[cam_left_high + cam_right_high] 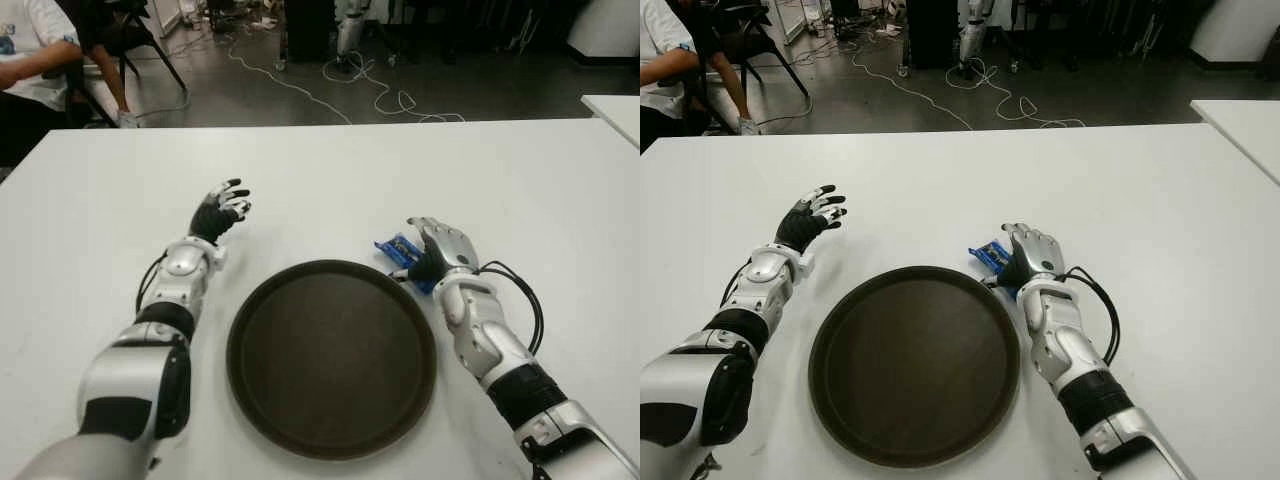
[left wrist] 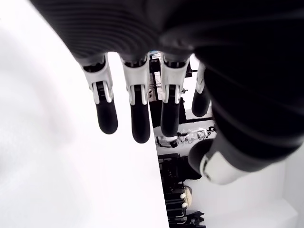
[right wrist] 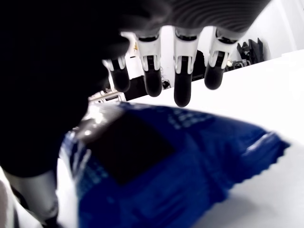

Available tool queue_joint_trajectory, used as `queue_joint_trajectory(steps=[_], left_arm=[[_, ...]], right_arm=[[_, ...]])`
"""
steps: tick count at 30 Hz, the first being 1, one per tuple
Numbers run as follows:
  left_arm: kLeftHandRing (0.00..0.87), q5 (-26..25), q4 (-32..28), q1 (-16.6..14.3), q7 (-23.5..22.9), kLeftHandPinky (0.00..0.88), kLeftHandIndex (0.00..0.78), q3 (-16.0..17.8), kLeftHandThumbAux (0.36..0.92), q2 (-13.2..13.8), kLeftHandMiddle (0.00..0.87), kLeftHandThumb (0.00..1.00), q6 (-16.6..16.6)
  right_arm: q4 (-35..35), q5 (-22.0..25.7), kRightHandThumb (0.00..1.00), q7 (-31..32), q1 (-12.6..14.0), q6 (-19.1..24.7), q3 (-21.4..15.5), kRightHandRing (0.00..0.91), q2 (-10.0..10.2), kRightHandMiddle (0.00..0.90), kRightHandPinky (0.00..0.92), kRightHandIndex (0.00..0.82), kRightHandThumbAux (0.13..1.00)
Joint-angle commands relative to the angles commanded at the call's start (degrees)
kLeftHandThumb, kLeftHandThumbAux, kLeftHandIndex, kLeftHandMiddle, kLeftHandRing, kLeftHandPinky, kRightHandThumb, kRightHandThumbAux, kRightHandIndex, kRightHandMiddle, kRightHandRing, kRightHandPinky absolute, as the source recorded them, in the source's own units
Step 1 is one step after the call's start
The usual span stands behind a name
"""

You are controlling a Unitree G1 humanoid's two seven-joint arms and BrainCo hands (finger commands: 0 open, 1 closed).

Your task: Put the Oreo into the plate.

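Observation:
The Oreo is a small blue packet lying on the white table, just off the far right rim of the round dark brown plate. My right hand hovers right over the packet's near end. In the right wrist view the fingers stretch out straight above the blue wrapper with the thumb low beside it, not closed around it. The plate holds nothing. My left hand shows to the far left of the plate, its fingers spread and holding nothing.
A seated person is beyond the table's far left corner. Cables trail over the floor behind the table. The corner of a second white table shows at the right edge.

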Motion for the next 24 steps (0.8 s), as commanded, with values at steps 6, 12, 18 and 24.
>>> queue_joint_trajectory(steps=[6, 12, 18, 24], left_arm=[[0.210, -0.09, -0.16, 0.00, -0.07, 0.221, 0.126, 0.08, 0.706, -0.11, 0.199, 0.108, 0.20], [0.209, -0.04, -0.27, 0.04, 0.01, 0.213, 0.130, 0.08, 0.719, -0.13, 0.205, 0.105, 0.30], [0.206, -0.11, -0.26, 0.05, -0.10, 0.206, 0.133, 0.16, 0.725, -0.18, 0.206, 0.107, 0.21], [0.210, -0.03, -0.31, 0.15, -0.07, 0.218, 0.141, 0.10, 0.725, -0.16, 0.210, 0.110, -0.25]], right_arm=[[1.45, 1.31, 0.000, -0.54, -0.37, -1.01, 0.02, 0.197, -0.09, 0.188, 0.184, 0.182, 0.724], [2.56, 1.89, 0.000, -1.33, -0.73, -1.60, 0.36, 0.223, -0.19, 0.210, 0.219, 0.195, 0.723], [2.74, 2.45, 0.000, -1.54, -0.68, -2.36, 0.17, 0.242, -0.37, 0.230, 0.241, 0.211, 0.720], [3.32, 2.83, 0.000, -1.51, -0.90, -2.81, 0.17, 0.243, -0.60, 0.230, 0.238, 0.213, 0.717]])
